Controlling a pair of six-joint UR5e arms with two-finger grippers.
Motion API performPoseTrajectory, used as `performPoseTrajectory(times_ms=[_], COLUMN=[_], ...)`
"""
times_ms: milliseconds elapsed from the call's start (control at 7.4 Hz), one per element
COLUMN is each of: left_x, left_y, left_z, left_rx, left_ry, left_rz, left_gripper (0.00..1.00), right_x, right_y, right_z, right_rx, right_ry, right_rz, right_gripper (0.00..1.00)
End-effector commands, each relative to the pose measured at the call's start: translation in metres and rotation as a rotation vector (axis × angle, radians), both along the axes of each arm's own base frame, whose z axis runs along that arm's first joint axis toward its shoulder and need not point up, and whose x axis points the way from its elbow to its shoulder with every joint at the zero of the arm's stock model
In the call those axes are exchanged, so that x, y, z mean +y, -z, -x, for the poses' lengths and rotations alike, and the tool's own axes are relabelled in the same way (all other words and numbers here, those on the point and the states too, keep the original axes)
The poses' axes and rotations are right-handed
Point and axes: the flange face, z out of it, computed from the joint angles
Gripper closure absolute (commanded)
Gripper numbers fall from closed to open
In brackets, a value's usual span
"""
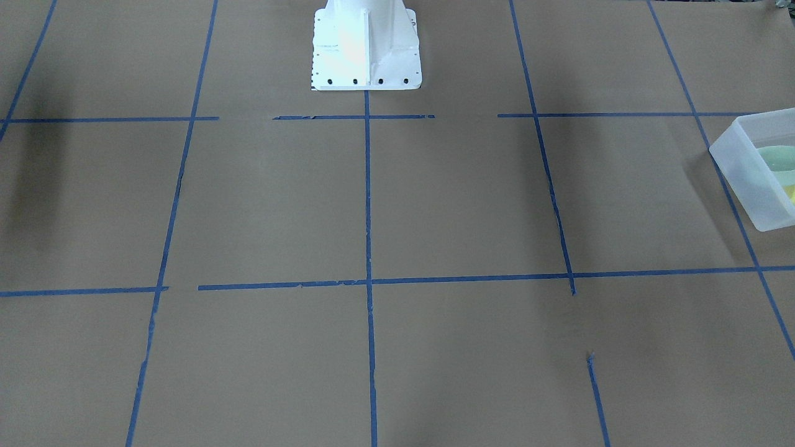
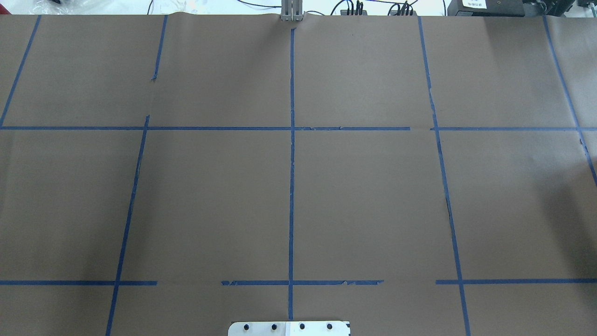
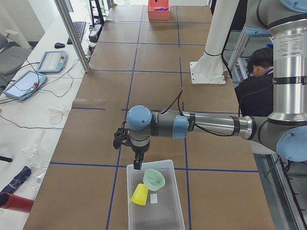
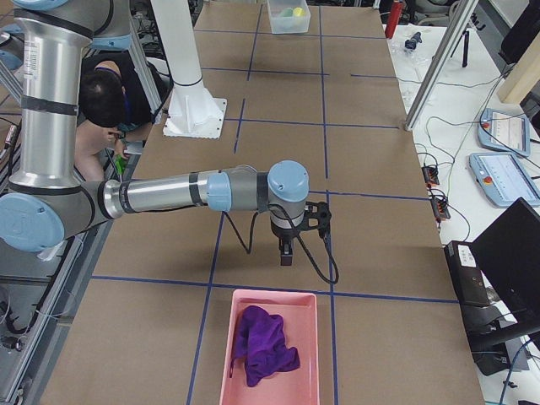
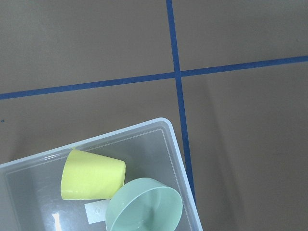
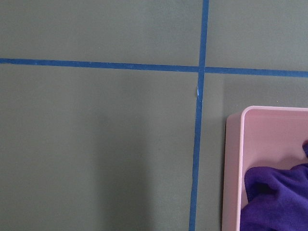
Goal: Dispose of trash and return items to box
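Note:
The yellow cup [image 3: 140,194] lies on its side in the frosted box [image 3: 158,215], next to the mint-green bowl [image 3: 154,178]. The left wrist view shows the cup [image 5: 91,175], the bowl [image 5: 144,207] and the box rim [image 5: 175,144]. The box's corner [image 1: 742,177] shows at the front-facing view's right edge. My left gripper [image 3: 137,163] hangs high above the table near the box's far edge. My right gripper [image 4: 287,251] hangs above the table short of a pink tray. Neither gripper's fingers show in a wrist view, so I cannot tell their state.
A pink tray [image 4: 272,297] holds a purple cloth [image 4: 263,344]; both show in the right wrist view, tray [image 6: 233,163] and cloth [image 6: 274,197]. The white robot base [image 1: 366,46] stands midway along the table's edge. A seated person [image 3: 259,67] is behind the robot. Blue tape lines cross the brown table.

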Motion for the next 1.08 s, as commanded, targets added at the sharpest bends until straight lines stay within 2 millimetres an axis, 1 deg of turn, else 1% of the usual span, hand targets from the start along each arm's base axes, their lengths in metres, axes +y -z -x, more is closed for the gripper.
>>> performPoseTrajectory(times_ms=[0,135,405,676,946], left_x=[0.0,0.001,0.0,0.0,0.0], left_y=[0.0,-0.001,0.002,0.002,0.0], left_z=[0.0,0.0,0.0,0.0,-0.001], left_rx=[-0.001,-0.001,-0.001,0.001,0.002], left_ry=[0.0,0.0,0.0,0.0,0.0], left_rz=[-0.002,0.003,-0.005,-0.003,0.001], left_gripper=[0.0,0.0,0.0,0.0,0.0], right_x=[-0.001,-0.006,-0.017,-0.018,-0.02], right_y=[-0.02,-0.028,-0.047,-0.062,-0.099], right_z=[0.003,0.003,0.003,0.001,0.002], right_rx=[0.029,0.037,0.043,0.072,0.068], right_ry=[0.01,0.01,0.011,0.01,0.009], right_rz=[0.035,0.048,0.083,0.082,0.053], right_gripper=[0.0,0.0,0.0,0.0,0.0])
